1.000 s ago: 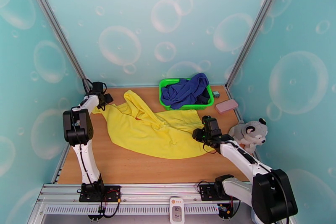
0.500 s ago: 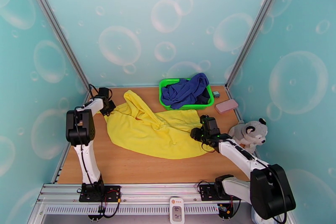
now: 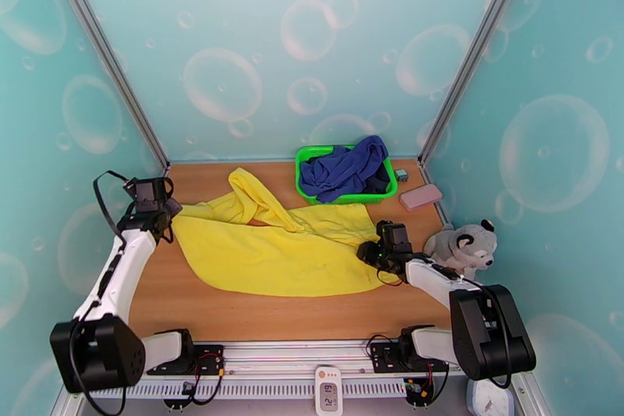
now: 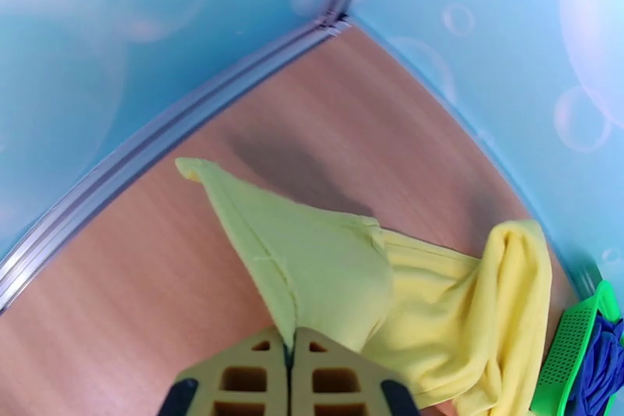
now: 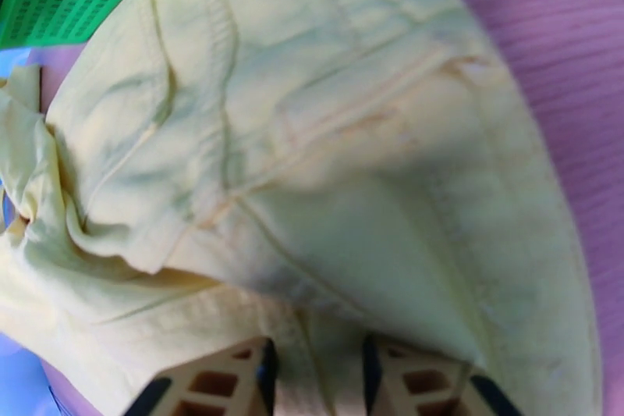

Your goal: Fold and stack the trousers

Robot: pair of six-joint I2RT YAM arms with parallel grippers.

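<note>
The bright yellow trousers [image 3: 273, 250] lie rumpled across the middle of the wooden table, one leg bunched toward the back. At their left edge my left gripper [image 3: 165, 213] is shut on the fabric. In the left wrist view its fingertips [image 4: 290, 363] press together on a hem of the trousers [image 4: 327, 269], lifted into a peak. My right gripper [image 3: 371, 252] sits at the trousers' right end. In the right wrist view the thick seamed cloth [image 5: 327, 136] runs between its fingers [image 5: 316, 378], which stand open around it.
A green basket [image 3: 351, 197] holding a blue cloth [image 3: 347, 164] stands at the back, just behind the trousers. A pink box [image 3: 421, 197] and a grey-and-white plush toy [image 3: 464, 246] lie along the right edge. Walls close in at the back left corner [image 4: 331, 19].
My left gripper closed on the trousers' left edge and pulled it nearer and leftward, away from the back left corner, stretching the cloth. The right gripper barely moved.
</note>
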